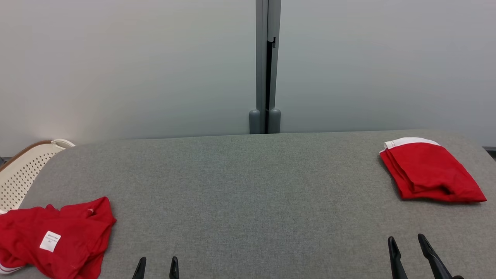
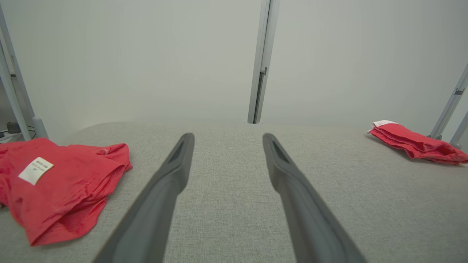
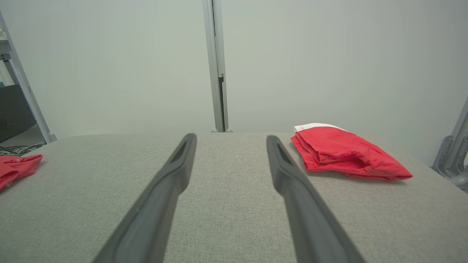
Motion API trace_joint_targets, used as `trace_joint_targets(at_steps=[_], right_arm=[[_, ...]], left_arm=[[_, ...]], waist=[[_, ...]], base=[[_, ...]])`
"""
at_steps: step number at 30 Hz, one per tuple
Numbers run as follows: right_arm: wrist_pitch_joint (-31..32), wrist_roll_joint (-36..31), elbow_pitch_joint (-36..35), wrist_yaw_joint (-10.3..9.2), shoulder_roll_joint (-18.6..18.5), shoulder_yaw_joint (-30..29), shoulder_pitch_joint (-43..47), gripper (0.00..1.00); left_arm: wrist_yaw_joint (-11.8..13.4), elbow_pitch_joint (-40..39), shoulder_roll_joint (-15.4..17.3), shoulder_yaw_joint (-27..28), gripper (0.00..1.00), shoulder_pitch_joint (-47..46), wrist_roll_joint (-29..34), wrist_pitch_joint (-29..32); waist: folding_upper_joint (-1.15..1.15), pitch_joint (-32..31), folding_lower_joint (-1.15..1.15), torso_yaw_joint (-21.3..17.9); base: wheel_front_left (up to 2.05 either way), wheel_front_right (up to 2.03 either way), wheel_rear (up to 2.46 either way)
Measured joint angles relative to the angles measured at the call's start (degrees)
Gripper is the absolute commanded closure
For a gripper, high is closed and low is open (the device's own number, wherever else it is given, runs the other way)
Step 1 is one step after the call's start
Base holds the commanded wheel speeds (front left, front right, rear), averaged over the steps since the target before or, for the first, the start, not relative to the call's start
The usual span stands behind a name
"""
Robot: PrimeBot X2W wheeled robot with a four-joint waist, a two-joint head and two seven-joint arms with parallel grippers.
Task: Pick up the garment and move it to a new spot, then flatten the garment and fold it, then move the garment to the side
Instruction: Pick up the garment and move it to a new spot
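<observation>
A crumpled red cloth garment (image 1: pixel 58 236) with a white label lies at the near-left corner of the grey fabric-covered desk (image 1: pixel 248 186), near the left hand (image 1: pixel 157 260). A folded red garment (image 1: pixel 430 172) sits far right, beyond the right hand (image 1: pixel 405 237). Both hands spread wide, empty.

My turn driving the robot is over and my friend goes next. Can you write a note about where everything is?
Left hand: open, empty, over the near edge of the table.
Right hand: open, empty.
Crumpled red garment: near left corner, white label up, near the basket.
Folded red garment: far right.
Done: one garment looks folded and set aside.
Left: pick up the crumpled one, move it, flatten, fold, set aside.
</observation>
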Motion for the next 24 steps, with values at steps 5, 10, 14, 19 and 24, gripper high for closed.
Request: trace_joint_targets(at_steps=[5,10,14,19,24], right_arm=[[0.00,0.46,0.11,0.00,0.13,-0.37,0.31,0.00],[0.00,0.63,0.04,-0.01,0.23,-0.86,1.09,0.00],[0.00,0.62,0.13,-0.01,0.30,-0.27,1.25,0.00],[0.00,1.47,-0.01,-0.01,0.37,0.66,1.29,0.00],[0.00,2.00,0.09,-0.01,0.38,1.55,1.25,0.00]], left_arm=[[0.23,0.58,0.00,-0.16,0.00,0.01,0.26,0.00],[0.32,1.01,-0.02,-0.36,0.00,-0.10,0.96,-0.01],[0.88,0.13,-0.02,-0.12,0.00,-0.42,1.10,0.00],[1.54,-0.71,-0.02,0.43,0.00,-0.36,1.45,-0.01],[2.03,-1.08,-0.02,1.36,0.00,-0.08,2.31,0.00]], waist=[[0.00,0.06,0.00,0.23],[0.00,0.01,0.00,2.08],[0.00,0.04,0.00,4.73],[0.01,0.13,0.00,8.81],[0.01,0.30,0.00,13.15]], base=[[0.00,0.00,0.00],[0.00,0.00,0.00],[0.00,0.00,0.00],[0.00,0.00,0.00],[0.00,0.00,0.00]])
